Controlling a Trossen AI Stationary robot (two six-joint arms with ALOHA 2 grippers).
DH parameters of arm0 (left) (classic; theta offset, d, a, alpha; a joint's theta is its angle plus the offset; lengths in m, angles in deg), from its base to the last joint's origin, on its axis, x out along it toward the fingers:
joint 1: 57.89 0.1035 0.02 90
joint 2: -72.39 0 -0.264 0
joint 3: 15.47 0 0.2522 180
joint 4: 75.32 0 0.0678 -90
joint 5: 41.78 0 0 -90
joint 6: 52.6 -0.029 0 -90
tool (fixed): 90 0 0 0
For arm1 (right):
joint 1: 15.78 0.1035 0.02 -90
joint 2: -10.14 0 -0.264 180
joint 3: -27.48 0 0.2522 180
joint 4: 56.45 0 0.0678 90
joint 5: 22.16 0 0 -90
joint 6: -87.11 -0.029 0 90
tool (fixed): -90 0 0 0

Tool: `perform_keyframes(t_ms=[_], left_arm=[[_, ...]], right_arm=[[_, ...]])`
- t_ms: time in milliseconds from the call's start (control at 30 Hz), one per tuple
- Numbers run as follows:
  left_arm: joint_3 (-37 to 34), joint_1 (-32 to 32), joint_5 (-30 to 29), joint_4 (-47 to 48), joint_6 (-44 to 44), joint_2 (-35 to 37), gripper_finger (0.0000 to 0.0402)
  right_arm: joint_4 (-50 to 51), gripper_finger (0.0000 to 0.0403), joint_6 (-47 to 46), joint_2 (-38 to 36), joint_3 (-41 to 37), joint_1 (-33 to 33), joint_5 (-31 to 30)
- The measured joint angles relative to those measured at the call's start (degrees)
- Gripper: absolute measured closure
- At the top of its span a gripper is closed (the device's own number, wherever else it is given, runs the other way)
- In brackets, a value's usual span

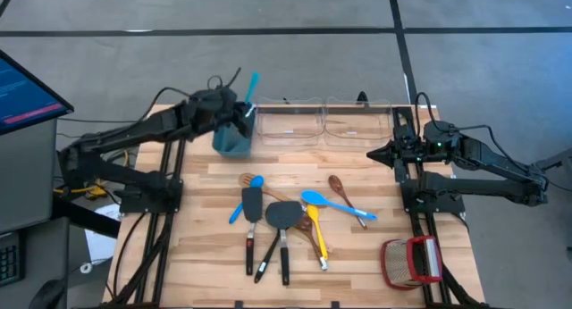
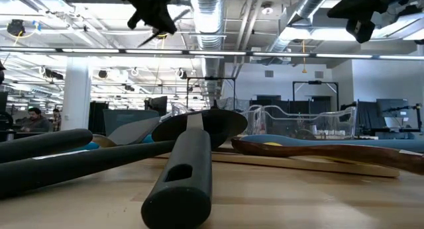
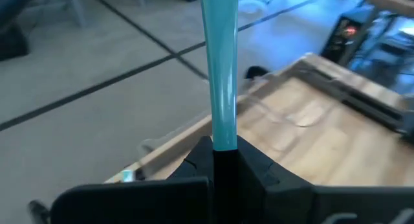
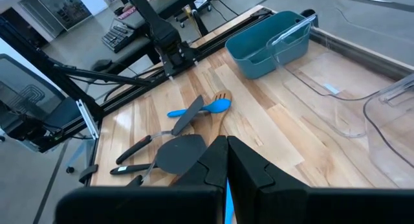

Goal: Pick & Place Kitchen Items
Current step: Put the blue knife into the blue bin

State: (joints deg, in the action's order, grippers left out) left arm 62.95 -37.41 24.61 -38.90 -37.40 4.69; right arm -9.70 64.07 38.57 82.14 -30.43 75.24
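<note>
Because most utensils (image 1: pixel 281 221) are not yet sorted, they lie in a loose pile on the near middle of the table (image 1: pixel 357 255), near the woven basket (image 1: pixel 411 260). Farther right, the right gripper (image 1: pixel 386 152) waits clenched and empty. At the far left, the left gripper (image 1: pixel 239 112) grips a blue utensil handle (image 3: pixel 218 68) upright over the teal bin (image 1: pixel 232 139), probably for dropping in.
</note>
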Motion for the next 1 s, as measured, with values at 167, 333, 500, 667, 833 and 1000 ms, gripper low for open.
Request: perform_keyframes(t_ms=[167, 333, 500, 667, 833, 1000], left_arm=[[0.0, 4.95, 0.1, -0.11, 0.01, -3.7, 0.0392], [-0.02, 7.95, 0.12, -0.18, 0.02, -8.8, 0.0392], [-0.07, 10.53, 0.15, -0.45, 0.01, -13.62, 0.0392], [-0.07, 13.11, 0.15, -0.57, 0.03, -17.6, 0.0392], [-0.07, 15.29, 0.15, -1.01, 0.04, -19.89, 0.0392], [-0.97, 17.5, 0.23, -3.52, 0.05, -20.57, 0.0392]], right_arm=[[0.0, 0.04, 0.02, 0.01, 0.0, 0.0, 0.0], [0.0, 0.04, 0.03, 0.0, 0.0, 0.0, 0.0], [0.0, 0.04, 0.04, 0.01, 0.0, 0.0, 0.0], [0.0, 0.04, 0.02, 0.01, 0.0, 0.0, 0.0], [0.0, 0.04, 0.04, -0.01, 0.0, 0.0, 0.0], [0.0, 0.04, 0.04, 0.01, 0.0, 0.0, 0.0]])
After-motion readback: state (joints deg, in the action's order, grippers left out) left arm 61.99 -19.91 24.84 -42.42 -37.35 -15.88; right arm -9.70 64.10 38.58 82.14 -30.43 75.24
